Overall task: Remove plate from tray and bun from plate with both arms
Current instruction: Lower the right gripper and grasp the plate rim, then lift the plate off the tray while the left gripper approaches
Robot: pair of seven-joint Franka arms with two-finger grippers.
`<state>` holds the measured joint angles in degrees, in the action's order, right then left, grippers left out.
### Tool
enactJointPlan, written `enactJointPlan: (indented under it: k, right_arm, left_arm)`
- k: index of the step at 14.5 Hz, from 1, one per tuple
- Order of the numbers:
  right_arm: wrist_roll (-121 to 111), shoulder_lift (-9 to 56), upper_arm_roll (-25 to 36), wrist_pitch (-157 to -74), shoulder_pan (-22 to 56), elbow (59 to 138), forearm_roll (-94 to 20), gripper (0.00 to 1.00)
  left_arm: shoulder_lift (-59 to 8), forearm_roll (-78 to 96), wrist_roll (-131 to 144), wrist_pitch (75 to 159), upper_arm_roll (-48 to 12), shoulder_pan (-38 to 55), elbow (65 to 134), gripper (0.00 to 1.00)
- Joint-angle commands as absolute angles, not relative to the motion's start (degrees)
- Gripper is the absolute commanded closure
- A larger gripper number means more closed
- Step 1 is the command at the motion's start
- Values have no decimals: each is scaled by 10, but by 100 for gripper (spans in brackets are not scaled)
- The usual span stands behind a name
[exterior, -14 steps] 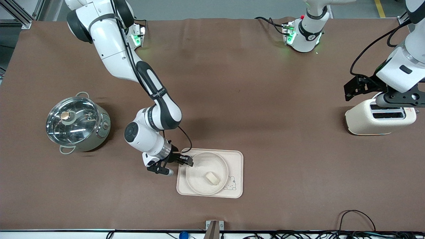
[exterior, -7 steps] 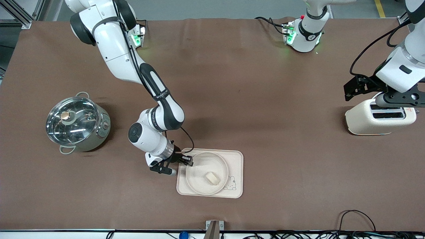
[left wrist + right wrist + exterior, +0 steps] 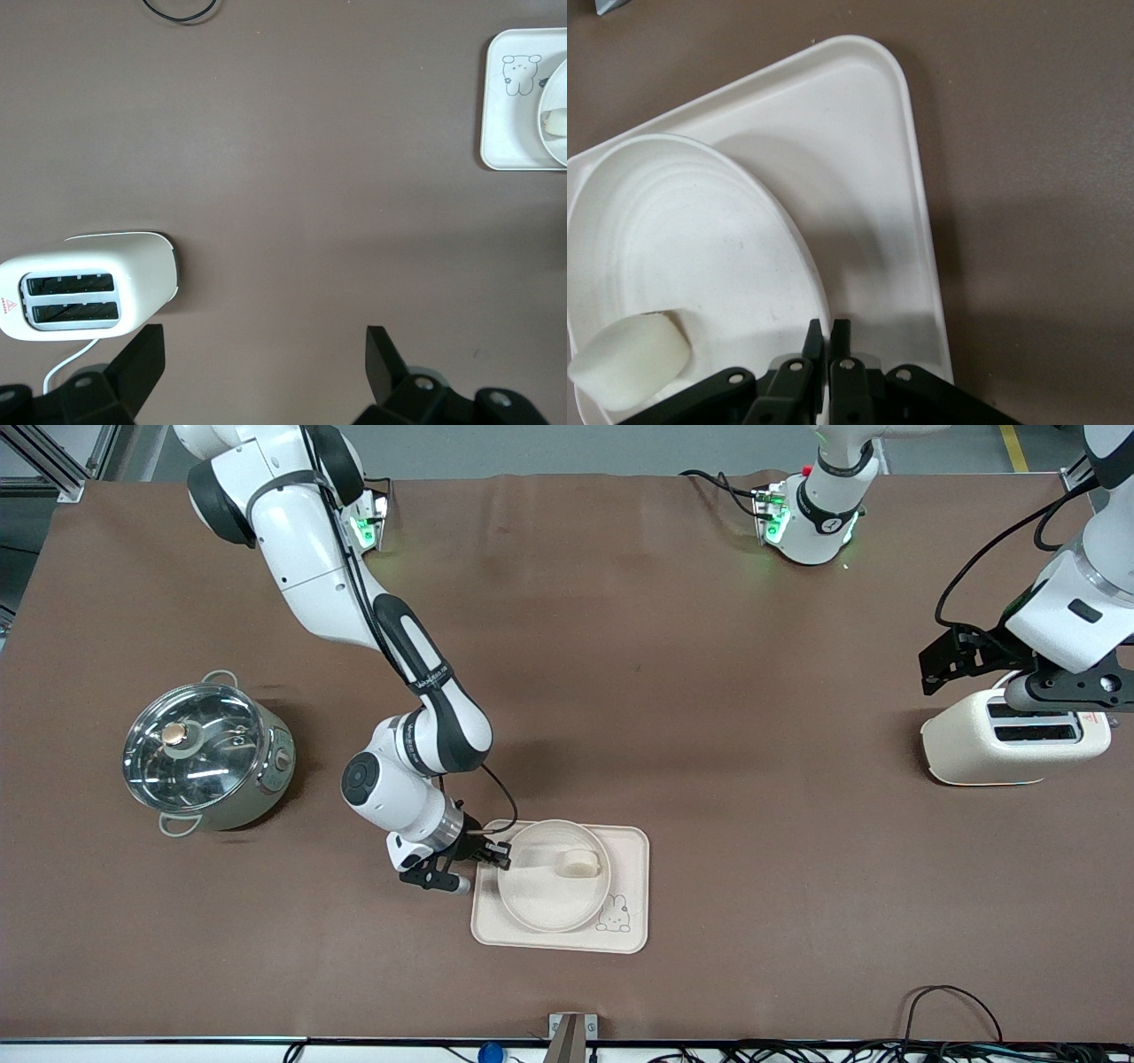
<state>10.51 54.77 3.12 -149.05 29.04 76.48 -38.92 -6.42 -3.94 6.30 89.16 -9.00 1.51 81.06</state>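
The round cream plate (image 3: 549,895) is on the rabbit tray (image 3: 631,939), tilted, with one rim raised. My right gripper (image 3: 503,856) is shut on that rim at the end toward the right arm. The small pale bun (image 3: 580,861) lies in the plate near its rim on the left arm's side. The right wrist view shows my right gripper (image 3: 829,329) pinching the rim, the plate (image 3: 682,257), the bun (image 3: 629,359) and the tray (image 3: 868,177). My left gripper (image 3: 926,673) waits open and empty above the table beside the toaster; it also shows in the left wrist view (image 3: 266,354).
A cream toaster (image 3: 1010,737) stands at the left arm's end of the table, also in the left wrist view (image 3: 89,288). A steel pot with a glass lid (image 3: 205,753) stands at the right arm's end. Cables lie along the table's front edge.
My right gripper has raised the plate's rim, so the plate now tilts. The bun has slid across the plate away from the front camera. The left arm has not moved.
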Motion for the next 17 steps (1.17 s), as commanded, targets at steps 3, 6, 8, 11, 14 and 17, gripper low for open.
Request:
enactJointPlan:
  k: [3,6,8,11,14,17]
  right_arm:
    - [104,518,30,-1488,286,780,-387,100]
    - [83,461,27,-1490,290,871,-386,100]
    - [41,412,17,-1491,289,949,-386,100]
    - [38,340,5,-1492,292,1042,-387,100]
    - [35,294,-13,-1507,298,1119,-387,100]
    - [38,287,-34,-1586,332,1188,-388,100]
  left_arm:
    - [-69,-40,52,885,-91,12,802,0]
    - [-93,-41,52,884,-94,22,803,0]
    - [-123,-41,61,884,-98,39,806,0]
    - [-130,-32,90,886,-99,61,816,0]
    - [-147,-28,183,894,-99,102,816,0]
    - [-170,-29,260,911,-98,141,817,0]
